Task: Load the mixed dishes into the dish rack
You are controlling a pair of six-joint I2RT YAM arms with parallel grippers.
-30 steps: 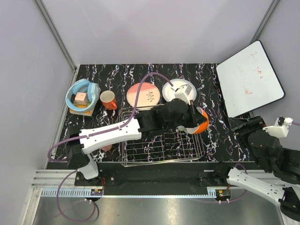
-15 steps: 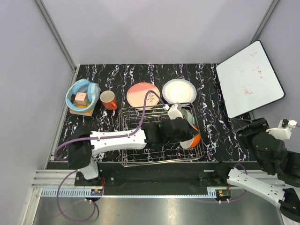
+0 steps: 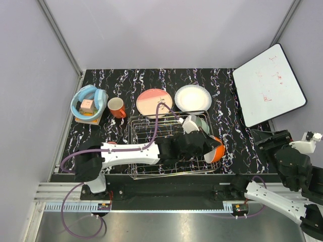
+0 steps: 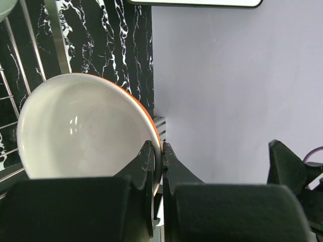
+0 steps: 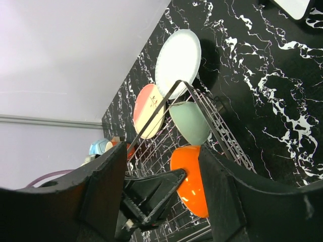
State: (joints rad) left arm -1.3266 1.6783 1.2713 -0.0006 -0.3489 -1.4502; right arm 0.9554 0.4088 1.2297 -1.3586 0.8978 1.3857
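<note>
My left gripper [image 4: 156, 151] is shut on the rim of the white-and-orange bowl [image 4: 81, 126], one finger inside and one outside. In the top view that bowl [image 3: 216, 150] hangs tilted at the right end of the dish rack [image 3: 132, 151], with the left gripper [image 3: 208, 146] reaching across the rack. A pale green bowl [image 3: 202, 124] leans in the rack's far right corner. Behind the rack lie the salmon-pink plate [image 3: 154, 102] and the white plate [image 3: 193, 97]; the orange-red mug [image 3: 117, 107] stands to their left. My right gripper [image 5: 161, 191] is open and empty, well right of the rack.
A light blue round tub [image 3: 88, 103] sits at the back left. A white board with red scribbles [image 3: 269, 83] leans at the back right. The right arm [image 3: 290, 164] hovers off the table's right edge. The left arm's purple cable [image 3: 156, 118] loops over the rack.
The left arm drew back toward the near side and lowered the white-and-orange bowl from above the rack's right edge into its right end, uncovering the white plate and green bowl. The right arm barely shifted.
</note>
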